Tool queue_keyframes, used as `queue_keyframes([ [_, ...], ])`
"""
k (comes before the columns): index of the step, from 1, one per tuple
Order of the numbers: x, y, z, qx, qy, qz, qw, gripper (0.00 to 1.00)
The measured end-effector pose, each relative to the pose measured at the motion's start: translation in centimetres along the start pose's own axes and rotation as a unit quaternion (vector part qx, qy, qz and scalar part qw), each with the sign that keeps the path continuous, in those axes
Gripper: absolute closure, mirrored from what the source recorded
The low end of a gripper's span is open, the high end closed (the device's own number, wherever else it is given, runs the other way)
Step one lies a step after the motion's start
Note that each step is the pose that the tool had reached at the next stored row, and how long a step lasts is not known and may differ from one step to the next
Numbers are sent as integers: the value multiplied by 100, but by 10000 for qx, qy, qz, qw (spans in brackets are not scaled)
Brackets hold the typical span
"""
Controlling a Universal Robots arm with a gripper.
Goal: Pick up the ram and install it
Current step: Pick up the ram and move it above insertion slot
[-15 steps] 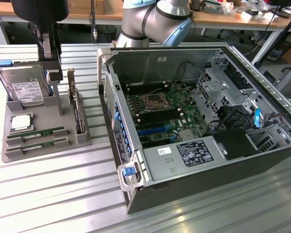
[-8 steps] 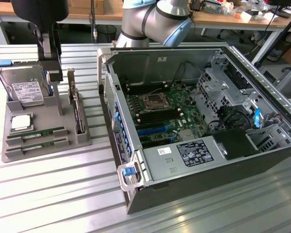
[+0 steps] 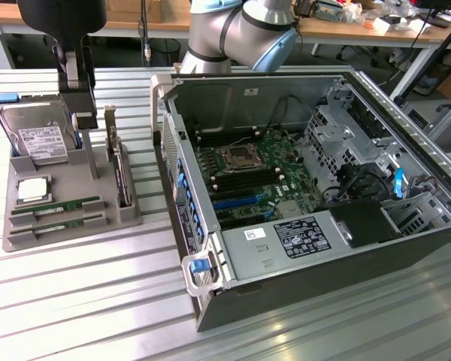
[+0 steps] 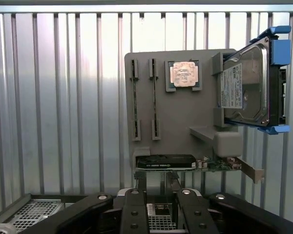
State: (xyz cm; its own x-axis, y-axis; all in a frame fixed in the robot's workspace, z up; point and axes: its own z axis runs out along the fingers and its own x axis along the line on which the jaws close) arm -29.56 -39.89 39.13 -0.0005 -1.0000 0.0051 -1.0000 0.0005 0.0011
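My claw point(image 4: 157, 187) spread, empty, over grey plastic tray point(image 3: 68, 239). Both long thin green ram sticks point(image 3: 56, 204) slotted there; pickup, install pending.

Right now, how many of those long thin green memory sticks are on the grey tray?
2. The first RAM stick lies in a slot of the grey tray beside the silver processor chip; the second RAM stick lies parallel, right alongside. None seems hidden.

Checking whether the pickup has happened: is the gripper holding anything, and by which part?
Nothing is held. The gripper is open and empty; both ram sticks lie in the tray.
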Motion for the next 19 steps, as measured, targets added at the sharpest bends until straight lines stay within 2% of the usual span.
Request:
queue_keyframes([
  [4,0,34,10,0,-1,0,10000,70],
  [19,0,76,80,0,-8,0,10000,70],
])
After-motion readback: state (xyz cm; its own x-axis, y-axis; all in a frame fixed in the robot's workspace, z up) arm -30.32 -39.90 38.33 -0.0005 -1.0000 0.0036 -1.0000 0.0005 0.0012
